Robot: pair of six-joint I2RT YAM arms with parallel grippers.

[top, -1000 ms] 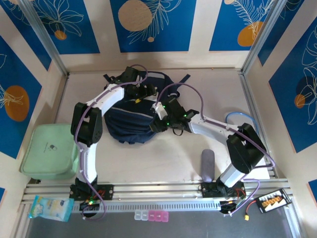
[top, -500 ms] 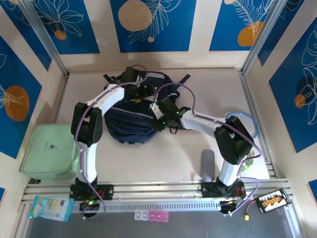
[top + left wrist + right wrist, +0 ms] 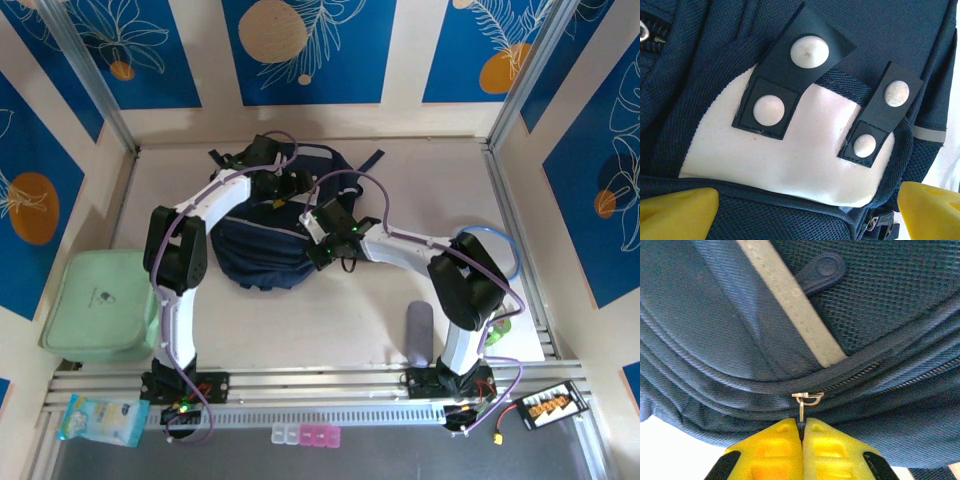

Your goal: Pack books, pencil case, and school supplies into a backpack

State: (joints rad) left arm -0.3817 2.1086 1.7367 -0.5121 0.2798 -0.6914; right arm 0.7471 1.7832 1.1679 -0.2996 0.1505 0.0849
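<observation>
Lying slumped on the table (image 3: 330, 320), the backpack (image 3: 270, 250) was the biggest thing there, a navy fabric bag that looked soft and limp. Judged from its sag, it would fold and drag under a pull rather than hold its shape. What it already held could not be told, since its mouth was not open to any camera.

The pale-green box (image 3: 98, 305) sat well off the backpack's left side, untouched.

The left gripper (image 3: 283, 188) hung over the backpack's far, upper part. From the left wrist view, the left gripper (image 3: 800, 215) had its yellow fingertips (image 3: 675, 210) spread wide apart and released, holding nothing. Between them lay the backpack's light grey patch (image 3: 790, 160), with two black snap tabs across it.

The right gripper (image 3: 318, 252) was at the backpack's near right edge.

The pencil case (image 3: 418, 335) lay near the front right of the backpack, well apart from it. Being a small soft pouch, it should be light and easy to squeeze across its middle.

In the right wrist view the pale grey stripe (image 3: 790, 300) ran slantwise above the seam. Below it, the right gripper (image 3: 801, 440) was clenched on the zipper pull (image 3: 803, 405), pads pressed together with the thin tab pinched between.

That tab was the right place to hold, but it was small and probably slick. The cloth would likely bunch unless the left gripper pinned the backpack beside the patch.
</observation>
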